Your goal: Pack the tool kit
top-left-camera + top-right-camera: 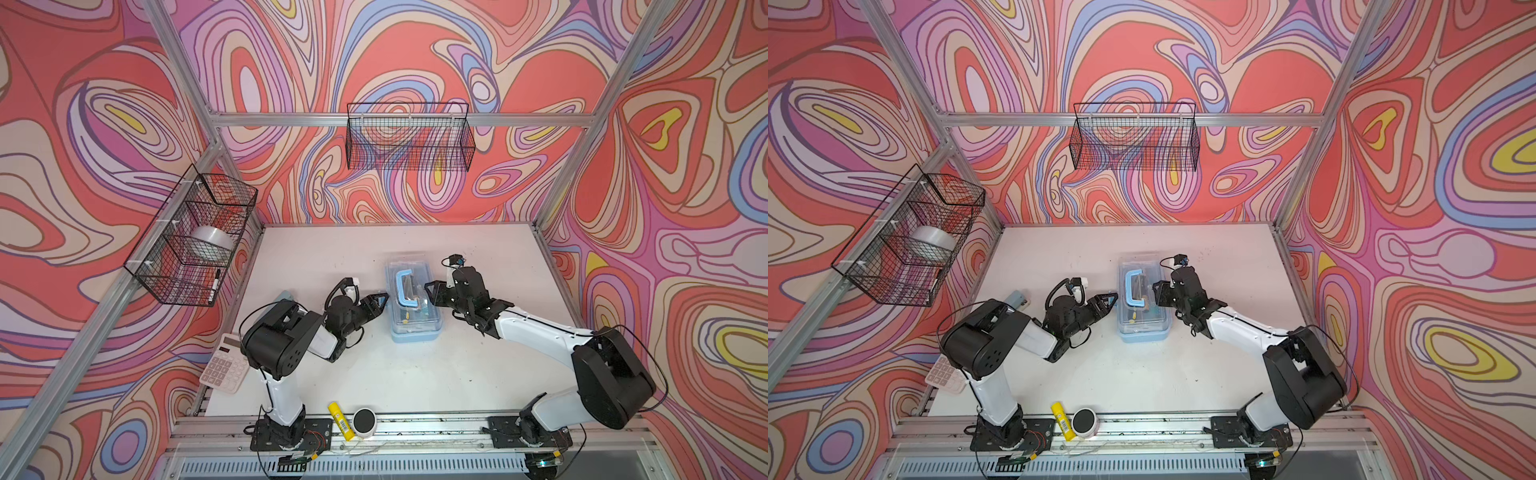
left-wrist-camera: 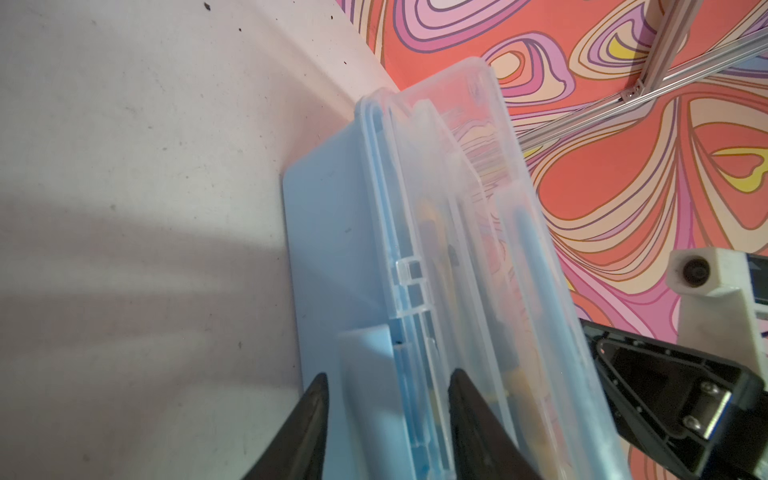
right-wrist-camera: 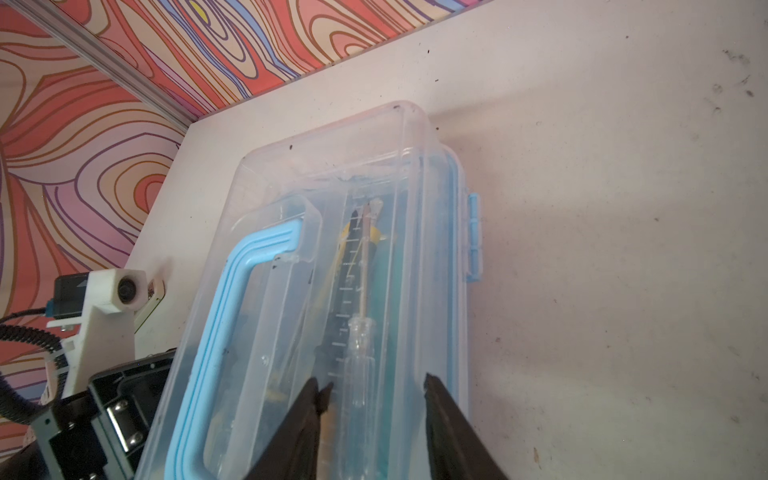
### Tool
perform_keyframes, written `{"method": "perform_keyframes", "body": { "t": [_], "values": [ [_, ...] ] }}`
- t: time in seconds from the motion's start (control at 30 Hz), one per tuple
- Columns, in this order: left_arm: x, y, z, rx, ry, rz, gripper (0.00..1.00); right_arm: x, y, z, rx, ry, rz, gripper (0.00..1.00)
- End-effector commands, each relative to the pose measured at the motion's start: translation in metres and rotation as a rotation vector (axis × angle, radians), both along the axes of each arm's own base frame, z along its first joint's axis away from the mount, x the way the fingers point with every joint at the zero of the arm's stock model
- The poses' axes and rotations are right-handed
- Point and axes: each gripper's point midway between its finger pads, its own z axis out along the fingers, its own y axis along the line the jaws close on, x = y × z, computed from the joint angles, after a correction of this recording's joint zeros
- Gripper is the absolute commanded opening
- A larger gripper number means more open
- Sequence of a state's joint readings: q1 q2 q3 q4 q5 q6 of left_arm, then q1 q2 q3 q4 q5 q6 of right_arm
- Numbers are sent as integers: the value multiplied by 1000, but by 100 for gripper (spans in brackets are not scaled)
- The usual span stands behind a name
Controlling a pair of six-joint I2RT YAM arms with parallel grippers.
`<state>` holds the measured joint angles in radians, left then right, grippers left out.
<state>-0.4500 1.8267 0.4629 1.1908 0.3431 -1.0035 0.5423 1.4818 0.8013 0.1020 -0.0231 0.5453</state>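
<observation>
Now, tool kit (image 1: 412, 332): it sits in the middle of the table (image 1: 478, 374), a bit toward the far side. Its long way runs near to far. The clear lid (image 3: 291, 174) is down on the light-blue bottom.
Inside: a screwdriver (image 3: 360, 353) with a see-through grip lies under the lid, next to a yellow and black tool I cannot name.
How it will feel: I think the box is hard, smooth plastic, so it may slip. It looks light. The tools inside could slide and rattle if it tips. The thin lid might bend.
Where to hold: the blue handle (image 1: 404, 286) on top looks like the best spot for lifting. To shut it tight, I think the blue flap (image 2: 365, 374) on the left side needs a push.
Left pincer (image 2: 386, 378): it is at the left side of the box. The fingers are apart, with the blue flap and the lid's edge between them. It does not look like it is squeezing.
Left arm: it comes from the near left, bent at the elbow and low. The wrist points right.
Right pincer (image 3: 372, 384): the fingers are apart, over the right part of the lid. I cannot tell if they touch it.
Right arm: it reaches in from the near right. The wrist points left.
Around: a calculator (image 1: 224, 365) and a stapler (image 1: 1017, 300) are at the left, well apart from the box.
</observation>
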Motion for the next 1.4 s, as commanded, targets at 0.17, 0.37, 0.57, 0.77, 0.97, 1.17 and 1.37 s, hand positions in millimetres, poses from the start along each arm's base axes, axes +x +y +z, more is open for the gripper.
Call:
{"method": "perform_keyframes", "body": {
  "t": [0.17,0.37,0.57,0.77,0.97,1.17,1.37],
  "values": [
    [-12,5,-16,131,94,-22,47,-36,-1,-51,-87,207,70,40],
    [-11,10,-8,168,89,-13,50,-32,1,-45,-92,193,75,40],
    [-10,20,-1,192,93,6,53,-29,4,-43,-96,190,83,41],
    [3,17,20,226,81,-7,54,-25,4,-42,-116,188,82,41],
    [8,21,19,330,140,-14,50,-21,4,-42,-133,189,81,41],
    [5,39,25,444,155,28,46,-19,4,-42,-141,190,80,41],
    [2,43,32,487,148,20,45,-18,6,-46,-143,201,87,41]
  ]
}}
